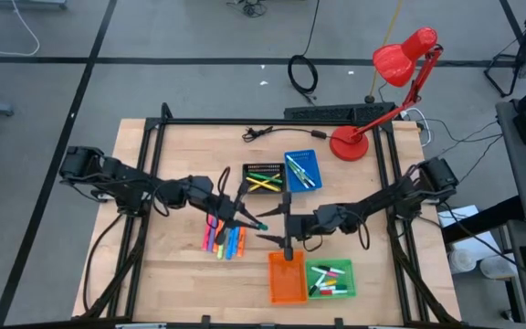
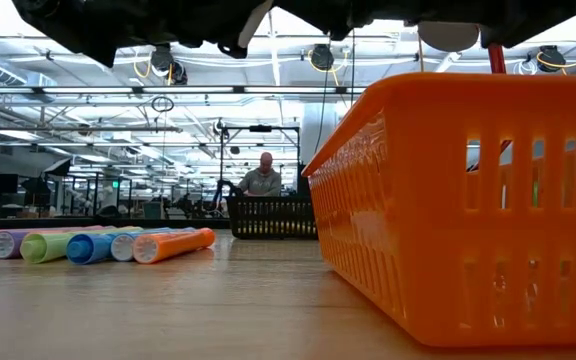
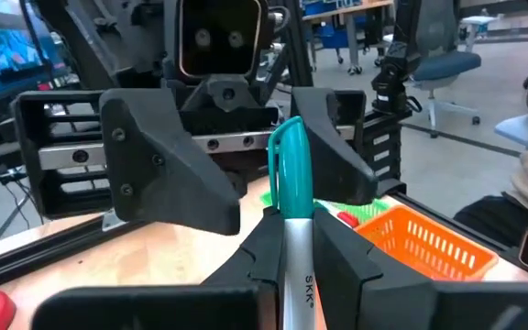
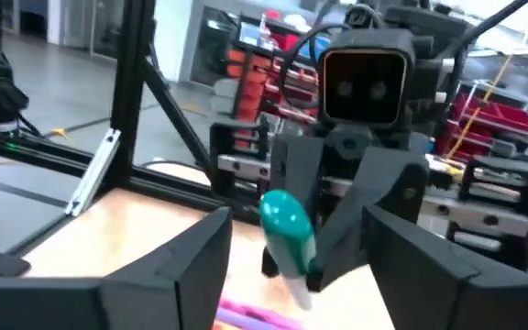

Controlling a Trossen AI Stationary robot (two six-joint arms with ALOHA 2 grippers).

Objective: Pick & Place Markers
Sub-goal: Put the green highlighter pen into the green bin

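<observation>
A white-bodied marker (image 3: 290, 174) with a teal cap hangs above the table's middle, with my left gripper (image 1: 252, 223) shut on it. My right gripper (image 1: 270, 226) faces it from the table's right, open. Its two fingers (image 4: 200, 247) stand on either side of the teal cap (image 4: 287, 223), apart from it. Several loose markers (image 1: 224, 240) in pink, yellow, orange and blue lie side by side on the table, just near of my left gripper. More markers lie in the black tray (image 1: 263, 178), the blue tray (image 1: 301, 171) and the green tray (image 1: 330, 279). My left gripper pinches the marker's white body (image 3: 298, 275) between its two fingers, just behind the teal cap. The fingers lie level and along the marker, pointing toward the table's right. The capped end sticks out past the fingertips, and the marker is clear of the table.
An orange tray (image 1: 287, 279) stands near the front edge, below my right gripper, with the green tray beside it. A red desk lamp (image 1: 382, 100) stands at the far right corner. A person (image 2: 261, 180) sits in the room beyond the table.
</observation>
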